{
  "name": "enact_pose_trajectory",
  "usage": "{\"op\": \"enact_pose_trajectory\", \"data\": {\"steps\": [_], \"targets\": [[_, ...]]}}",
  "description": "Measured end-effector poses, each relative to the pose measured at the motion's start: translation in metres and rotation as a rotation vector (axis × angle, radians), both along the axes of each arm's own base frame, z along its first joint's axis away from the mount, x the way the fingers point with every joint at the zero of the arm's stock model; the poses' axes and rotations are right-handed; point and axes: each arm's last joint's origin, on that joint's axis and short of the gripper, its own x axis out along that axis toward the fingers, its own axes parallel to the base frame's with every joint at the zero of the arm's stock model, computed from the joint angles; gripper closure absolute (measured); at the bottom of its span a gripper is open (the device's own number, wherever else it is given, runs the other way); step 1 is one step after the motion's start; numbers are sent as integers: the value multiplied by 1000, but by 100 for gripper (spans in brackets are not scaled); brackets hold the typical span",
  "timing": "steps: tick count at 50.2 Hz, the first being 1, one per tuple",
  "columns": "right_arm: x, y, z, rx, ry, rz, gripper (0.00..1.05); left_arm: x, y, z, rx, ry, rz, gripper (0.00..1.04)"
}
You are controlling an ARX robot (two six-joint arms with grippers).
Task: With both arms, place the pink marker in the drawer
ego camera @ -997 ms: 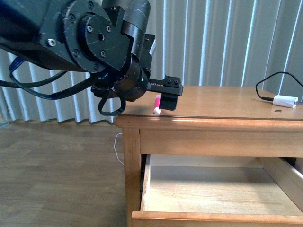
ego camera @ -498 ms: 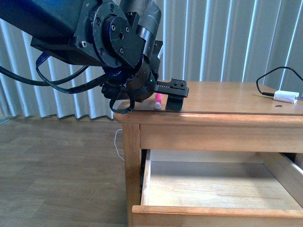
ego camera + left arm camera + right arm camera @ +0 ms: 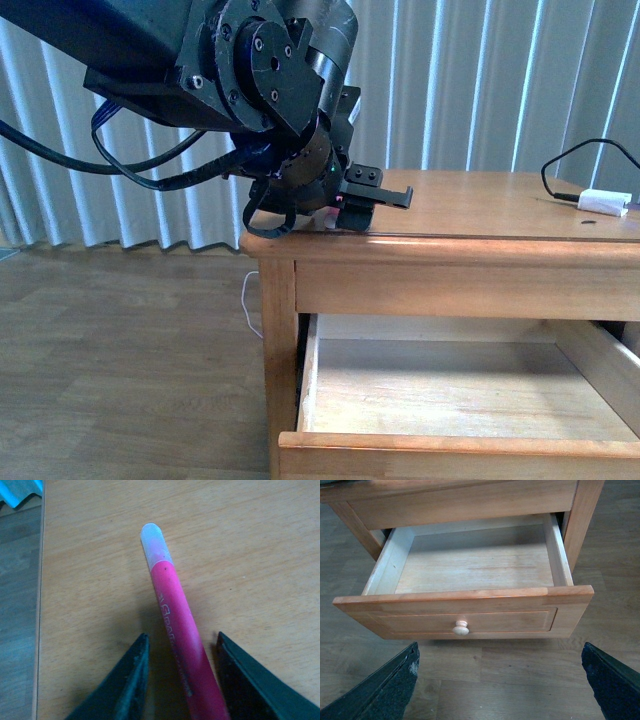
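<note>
— What has changed compared with one second ago?

— The left arm (image 3: 250, 90) is now seen shifted to the right and further in over the table top (image 3: 480, 210). In the front view, only a small pink spot of the pink marker (image 3: 340, 203) is visible, just behind the left gripper (image 3: 372, 200). One second ago the marker was lying flat near the front edge, with the whitish cap toward the front camera. Half a second ago it was still there.

— How is it shown by the left wrist view?

— There the pink marker (image 3: 175, 615) is laid flat on the table top, with the cap pointed away from the left gripper (image 3: 182, 636). The jaws are spread, one on each side of the body. Bare wood is seen between the marker and one finger (image 3: 131, 680). Contact with the other finger cannot be judged.

— Has the drawer changed?

— No. The drawer (image 3: 450, 400) is pulled out under the table top as before. In the right wrist view its knob (image 3: 461, 627) is seen, and the right gripper (image 3: 500, 647) is held wide apart above the floor (image 3: 520, 680). The white adapter (image 3: 605, 203) is left at the far right of the top, well apart from the marker.
</note>
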Motion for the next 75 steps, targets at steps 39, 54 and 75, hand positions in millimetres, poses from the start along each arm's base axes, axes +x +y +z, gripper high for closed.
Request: {"op": "enact_pose_trajectory", "data": {"steps": [39, 54, 75], "targets": [[0, 0, 0, 0, 0, 0, 9, -83, 19, 41, -79, -172, -415, 90], [0, 0, 0, 0, 0, 0, 9, -115, 15, 15, 12, -118, -602, 90], [0, 0, 0, 0, 0, 0, 9, -102, -6, -53, 97, 35, -619, 90]]}}
